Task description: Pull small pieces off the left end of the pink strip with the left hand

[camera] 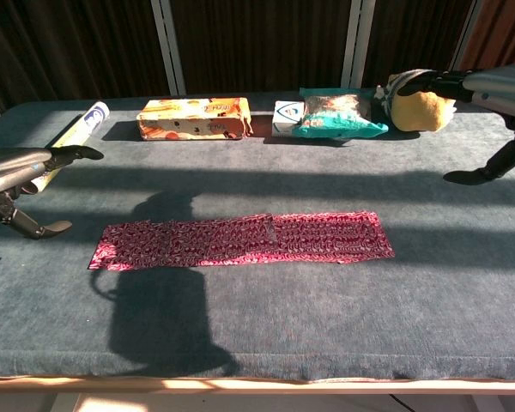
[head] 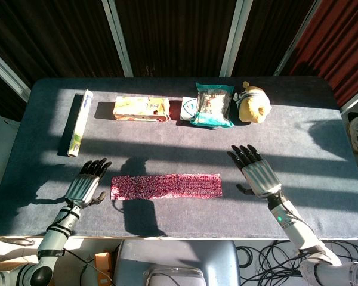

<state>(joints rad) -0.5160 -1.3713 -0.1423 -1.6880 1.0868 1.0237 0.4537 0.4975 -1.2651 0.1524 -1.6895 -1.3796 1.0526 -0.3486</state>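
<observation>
A pink patterned strip [head: 166, 186] [camera: 240, 241] lies flat along the near middle of the grey table. My left hand [head: 88, 183] [camera: 24, 176] hovers just left of the strip's left end, fingers spread and empty, a small gap between it and the strip. To the right of the strip's right end my right hand [head: 257, 172] [camera: 489, 94] is held flat with fingers apart, holding nothing.
Along the far side stand a long white tube box [head: 80, 122], an orange box [head: 141, 108], a small white packet [head: 188, 109], a teal snack bag [head: 213, 105] and a yellow plush toy [head: 253, 105]. The table's front edge [camera: 257, 382] runs close below the strip.
</observation>
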